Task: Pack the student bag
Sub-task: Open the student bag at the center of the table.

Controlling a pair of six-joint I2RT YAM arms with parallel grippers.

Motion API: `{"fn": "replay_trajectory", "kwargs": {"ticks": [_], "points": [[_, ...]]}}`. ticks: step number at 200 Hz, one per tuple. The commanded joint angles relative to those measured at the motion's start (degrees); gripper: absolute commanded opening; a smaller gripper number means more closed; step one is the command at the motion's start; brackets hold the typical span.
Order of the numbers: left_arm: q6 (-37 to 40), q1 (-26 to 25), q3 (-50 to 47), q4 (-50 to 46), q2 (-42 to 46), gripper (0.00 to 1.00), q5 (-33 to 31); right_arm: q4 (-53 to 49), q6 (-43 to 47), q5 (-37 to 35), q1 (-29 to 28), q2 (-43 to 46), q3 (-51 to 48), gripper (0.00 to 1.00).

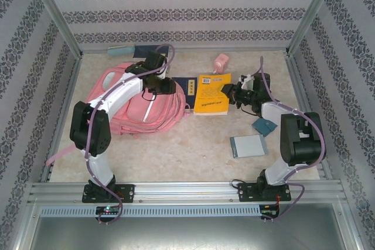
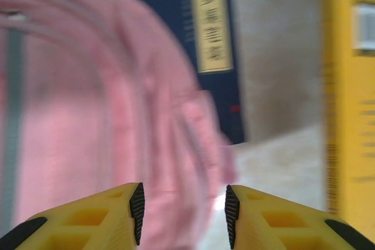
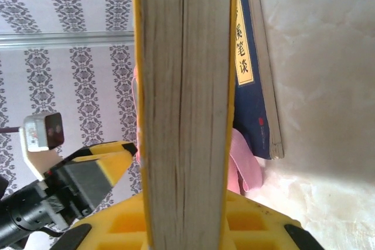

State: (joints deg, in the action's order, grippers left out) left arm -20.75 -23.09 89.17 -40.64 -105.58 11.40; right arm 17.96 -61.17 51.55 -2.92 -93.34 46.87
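Patterned wallpaper panels close in a pale, marbled tabletop (image 1: 193, 165). On it the student bag (image 1: 132, 115) lies flat at the left of centre in the overhead view, and whether its opening is unzipped cannot be told. Packing looks barely begun, because everything loose is outside the bag. A dark blue book (image 1: 188, 89) lies just beside its right edge and a yellow book (image 1: 211, 95) is next to that. A small pink bottle (image 1: 221, 61) sits toward the top, and a teal item (image 1: 265, 126) and a grey notebook (image 1: 248, 145) lie at lower right. The left end effector (image 2: 181, 206) hangs over the bag's right side with its jaws partly apart and nothing between them. The right end effector (image 1: 232, 93) is clamped on the yellow book's right edge, and the wrist view shows the page block standing between its fingers. By my judgement this book is the first to go in, and the other items remain to be packed.
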Motion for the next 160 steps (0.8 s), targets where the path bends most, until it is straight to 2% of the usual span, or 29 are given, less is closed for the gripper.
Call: {"fn": "replay_trajectory", "kwargs": {"ticks": [1, 30, 56, 98, 114, 146, 160], "points": [[6.1, -2.4, -1.4, -6.0, -0.9, 0.45, -12.0, 1.5, 1.0, 0.1, -0.9, 1.0, 1.9, 0.0], [7.0, -3.7, -2.3, -6.7, -3.0, 0.46, -17.8, 0.9, 0.8, -0.6, -1.7, 1.2, 2.2, 0.0], [8.0, -4.2, -3.9, -5.1, -4.1, 0.47, -16.5, 0.1, 1.2, -0.8, -2.3, 1.0, 2.8, 0.0], [9.4, -4.9, -5.0, -5.1, -6.6, 0.46, -21.5, 0.1, 0.9, -1.5, -4.1, 1.2, 2.8, 0.0], [9.9, -4.9, -5.2, -5.4, -7.1, 0.38, -21.1, -0.3, 0.9, -1.8, -4.6, 1.7, 2.7, 0.0], [10.2, -4.9, -4.8, -5.9, -5.1, 0.0, -21.3, -1.5, 0.9, -3.0, -5.1, 3.0, 2.4, 0.0], [9.5, -4.8, -3.7, -6.8, -3.3, 0.0, -22.3, -1.7, 0.5, -3.8, -5.6, 3.1, 2.5, 0.0]]}}
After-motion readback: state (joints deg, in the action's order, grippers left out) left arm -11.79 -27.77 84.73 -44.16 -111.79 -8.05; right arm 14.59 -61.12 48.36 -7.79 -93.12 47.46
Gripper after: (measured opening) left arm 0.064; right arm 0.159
